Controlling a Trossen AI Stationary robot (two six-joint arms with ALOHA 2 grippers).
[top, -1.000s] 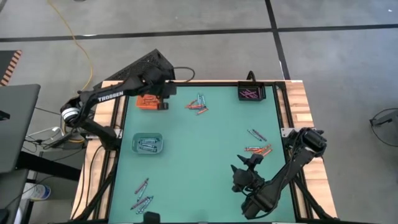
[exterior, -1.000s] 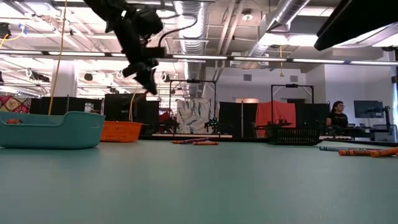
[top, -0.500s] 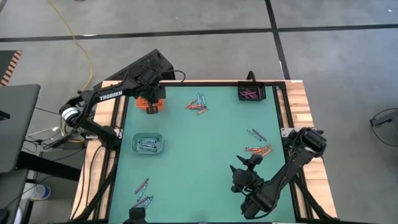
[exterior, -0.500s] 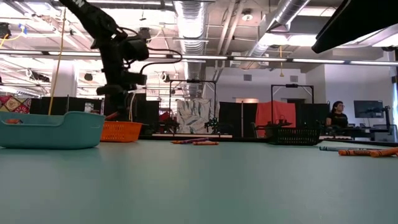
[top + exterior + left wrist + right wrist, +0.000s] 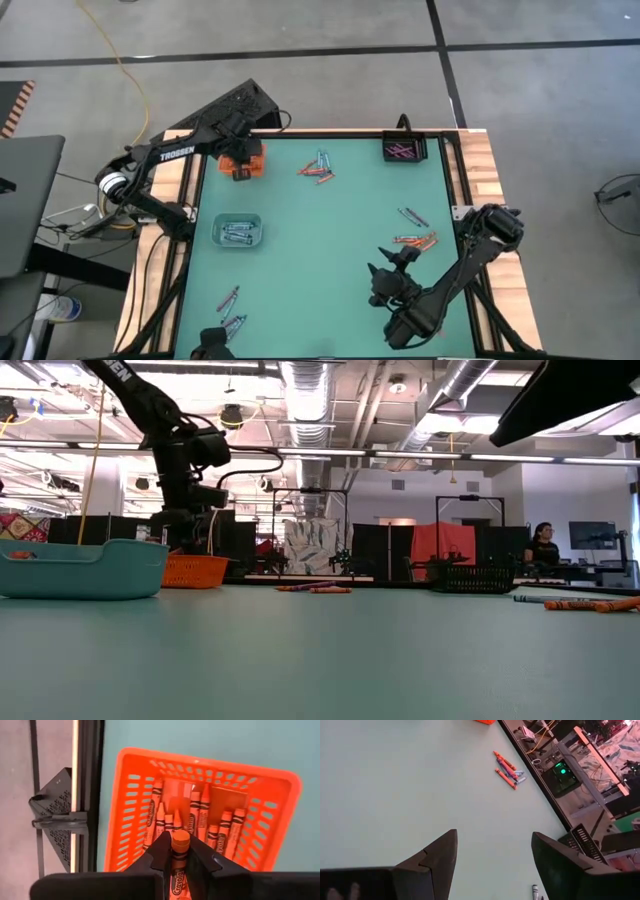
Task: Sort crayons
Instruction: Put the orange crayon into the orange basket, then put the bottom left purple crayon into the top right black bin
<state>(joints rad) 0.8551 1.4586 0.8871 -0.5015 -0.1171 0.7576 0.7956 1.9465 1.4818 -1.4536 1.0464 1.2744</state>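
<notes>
Held crayon: since it is to go with its own colour, a short orange wax crayon with a paper label [image 5: 180, 851] is kept pinched between the left gripper's [image 5: 176, 854] dark fingers [image 5: 161, 851], blunt end up, directly over the orange perforated plastic basket [image 5: 129, 795].
Left gripper: closed on the orange crayon; poised above the basket at the table's far left corner [image 5: 240, 160]; release judged as the step in hand.
Basket contents: several orange crayons [image 5: 199, 817] already laid side by side inside, so the colour match is confirmed.
Loose crayons: a mixed orange and blue cluster [image 5: 318, 168] is left near the far middle; orange ones [image 5: 415, 240] just beside the right arm; more at the near left [image 5: 228, 310].
Other trays: blue-grey crayons are kept in the teal tray [image 5: 237, 232]; purple ones in the black mesh basket [image 5: 404, 150].
Right gripper: held with jaws spread wide and empty [image 5: 492, 865] over the green table mat [image 5: 320, 270], near the right-side crayons, judged to be waiting for its pick.
</notes>
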